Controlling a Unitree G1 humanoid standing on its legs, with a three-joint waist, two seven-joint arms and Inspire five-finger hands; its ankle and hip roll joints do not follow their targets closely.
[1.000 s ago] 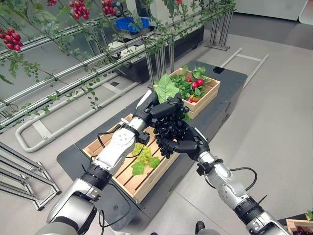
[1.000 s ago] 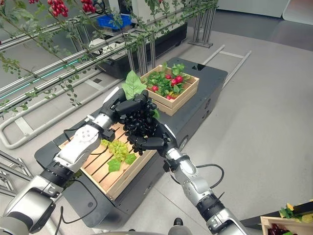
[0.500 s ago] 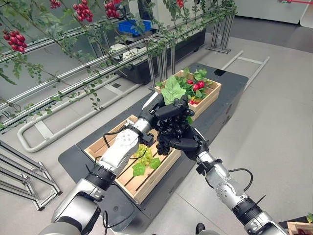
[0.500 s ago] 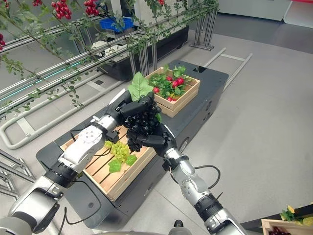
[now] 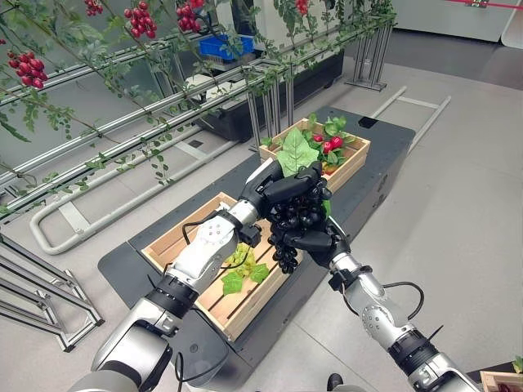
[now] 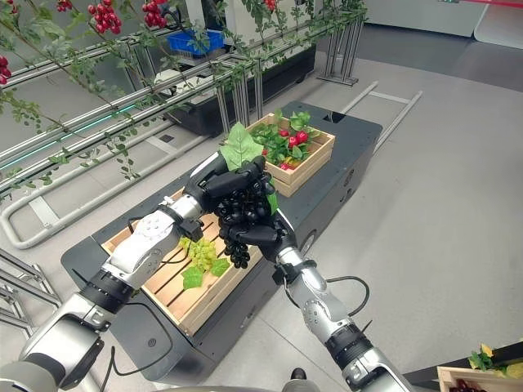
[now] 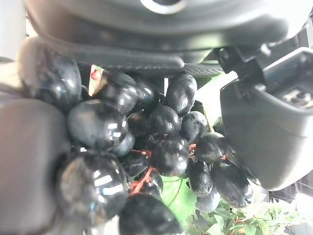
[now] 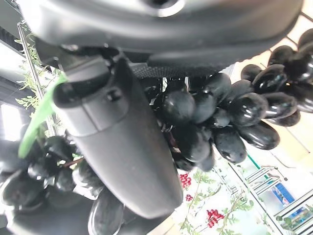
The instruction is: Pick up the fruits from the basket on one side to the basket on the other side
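Note:
A bunch of black grapes point(image 5: 296, 219) hangs in the air between the two wooden crates, held by both hands. My left hand point(image 5: 282, 181) lies over the top of the bunch with its fingers curled round it. My right hand point(image 5: 317, 242) cups it from below, fingers curled against the berries. A short tail of grapes dangles beneath. A big green leaf point(image 5: 296, 150) sticks up behind the bunch. Both wrist views show the grapes point(image 7: 146, 142) point(image 8: 205, 117) pressed against the palms. The near crate point(image 5: 173, 237) holds a green grape bunch point(image 5: 242, 260); the far crate point(image 5: 353, 160) holds red fruits point(image 5: 331, 142) and leaves.
Both crates stand on a dark low platform point(image 5: 392, 135) with floor all round it. Metal rails with vines and red berries point(image 5: 139, 16) run along the back left. A blue bin point(image 5: 222, 44) sits behind them. Another crate's corner point(image 5: 500, 379) shows at the lower right.
Both hands have kept the black grapes almost in place. A tail of the bunch now hangs free below the hands.

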